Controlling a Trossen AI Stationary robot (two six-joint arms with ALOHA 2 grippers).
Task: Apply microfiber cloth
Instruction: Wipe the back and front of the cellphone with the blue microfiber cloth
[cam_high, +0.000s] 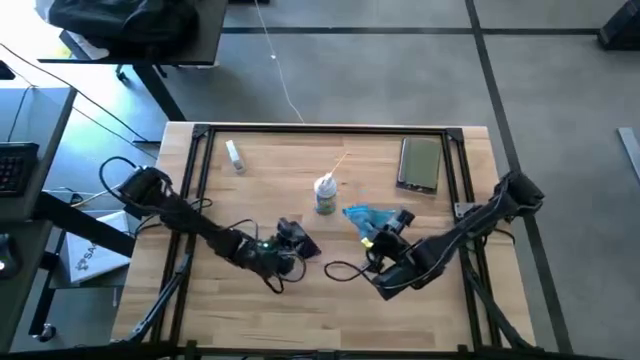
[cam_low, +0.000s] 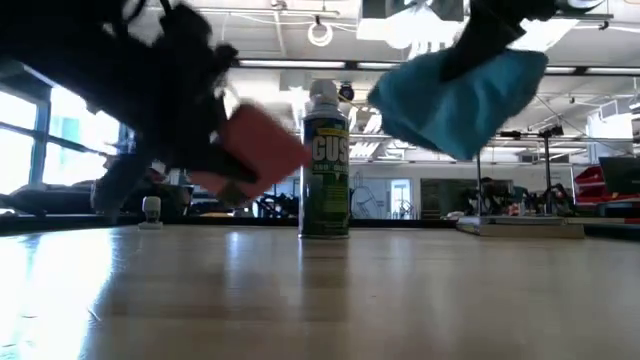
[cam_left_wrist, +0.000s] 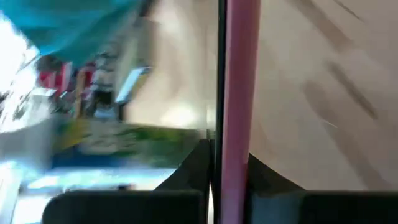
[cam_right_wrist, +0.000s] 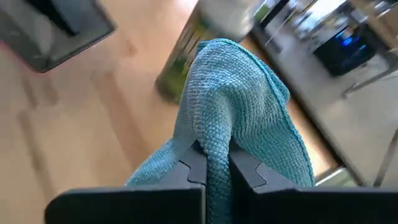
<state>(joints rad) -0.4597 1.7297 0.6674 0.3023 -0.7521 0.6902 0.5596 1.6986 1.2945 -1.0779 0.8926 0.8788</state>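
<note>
The turquoise microfiber cloth (cam_right_wrist: 239, 99) hangs bunched in my right gripper (cam_right_wrist: 216, 169), which is shut on it right of the table's middle (cam_high: 385, 232). In the low view the cloth (cam_low: 460, 100) is up in the air. My left gripper (cam_left_wrist: 224, 180) is shut on a flat dark phone in a pink case (cam_low: 262, 150), just left of the middle (cam_high: 298, 242). A green spray can with a white cap (cam_high: 325, 195) stands upright on its base between the two grippers, a little farther back. My left gripper pinches the pink-cased phone between its two fingers, one on each flat face, with the pink edge (cam_left_wrist: 239, 112) running out between them. The phone is lifted clear of the table and tilted (cam_low: 262, 150). My right gripper pinches a bunched fold of the cloth (cam_right_wrist: 214, 146) between its two fingers, several layers gathered together. The rest of the cloth spreads out loose beyond the fingers. It hangs slack and clear of the table (cam_low: 455, 130).
A grey-green book-like thing (cam_high: 420, 162) lies flat at the table's far right. A small pale object (cam_high: 235, 155) lies at the far left. Black cables (cam_high: 340, 270) loop in the air near the grippers. Bare wood lies along the near edge.
</note>
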